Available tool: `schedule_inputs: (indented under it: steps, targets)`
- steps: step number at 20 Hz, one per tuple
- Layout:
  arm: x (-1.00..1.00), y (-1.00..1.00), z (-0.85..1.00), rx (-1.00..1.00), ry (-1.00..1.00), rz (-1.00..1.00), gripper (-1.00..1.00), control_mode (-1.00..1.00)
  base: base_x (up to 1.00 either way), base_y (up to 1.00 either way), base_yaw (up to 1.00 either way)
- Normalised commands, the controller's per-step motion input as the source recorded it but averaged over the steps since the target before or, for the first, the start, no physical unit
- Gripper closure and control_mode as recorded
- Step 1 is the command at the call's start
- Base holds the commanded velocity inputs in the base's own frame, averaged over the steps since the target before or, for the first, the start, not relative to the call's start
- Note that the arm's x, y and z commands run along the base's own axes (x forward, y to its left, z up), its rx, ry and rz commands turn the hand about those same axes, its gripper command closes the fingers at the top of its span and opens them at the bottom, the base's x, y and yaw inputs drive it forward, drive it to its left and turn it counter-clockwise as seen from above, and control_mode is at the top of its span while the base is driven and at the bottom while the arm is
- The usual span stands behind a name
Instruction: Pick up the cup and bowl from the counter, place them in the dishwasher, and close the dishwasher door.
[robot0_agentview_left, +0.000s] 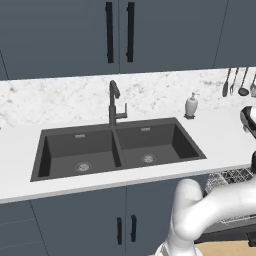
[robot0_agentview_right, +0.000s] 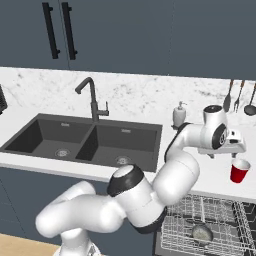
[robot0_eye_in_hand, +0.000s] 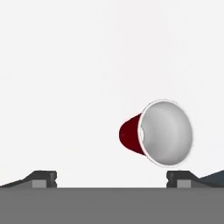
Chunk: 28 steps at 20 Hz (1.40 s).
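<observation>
On the left, the dark grey double sink (robot0_agentview_right: 82, 141) is set into the white desk (robot0_agentview_right: 210, 175), with a black faucet (robot0_agentview_right: 91, 100) rising behind the divider between its two basins. Just right of the sink, a white soap dispenser (robot0_agentview_right: 179, 114) stands against the marbled backsplash. Farther right, the end effector (robot0_eye_in_hand: 110, 178) hangs above the desk with its jaws spread wide and nothing between them. The red cup (robot0_agentview_right: 239, 170) stands upright on the desk just below and to the right of it; in the hand view the cup's pale inside faces the camera beside the right fingertip (robot0_eye_in_hand: 178, 177). Below the desk edge, the dishwasher (robot0_agentview_right: 205, 225) is open, and a grey bowl (robot0_agentview_right: 202, 232) sits in its wire rack.
</observation>
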Motion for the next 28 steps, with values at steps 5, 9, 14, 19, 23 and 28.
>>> schedule_inputs:
  steps: [5,9,14,19,23,28]
  targets:
    - [0.17,-0.36,-0.11,0.0,0.01,0.0,-1.0,-1.0,0.0,0.0,0.0]
    - [0.0,-0.34,-0.17,0.0,0.0,-0.03,-1.0,-1.0,0.0,0.0,0.0]
    - [0.0,-0.22,-0.13,0.0,0.0,-0.05,-1.0,-1.0,0.0,0.0,0.0]
    - [0.0,0.0,-0.12,0.0,0.0,0.0,-1.0,-1.0,0.0,0.0,0.0]
    - [0.0,0.01,-0.09,0.0,0.0,0.0,-1.0,-1.0,0.0,0.0,0.0]
    - [0.0,0.03,-0.16,0.0,0.0,0.0,-1.0,-1.0,0.0,0.0,0.0]
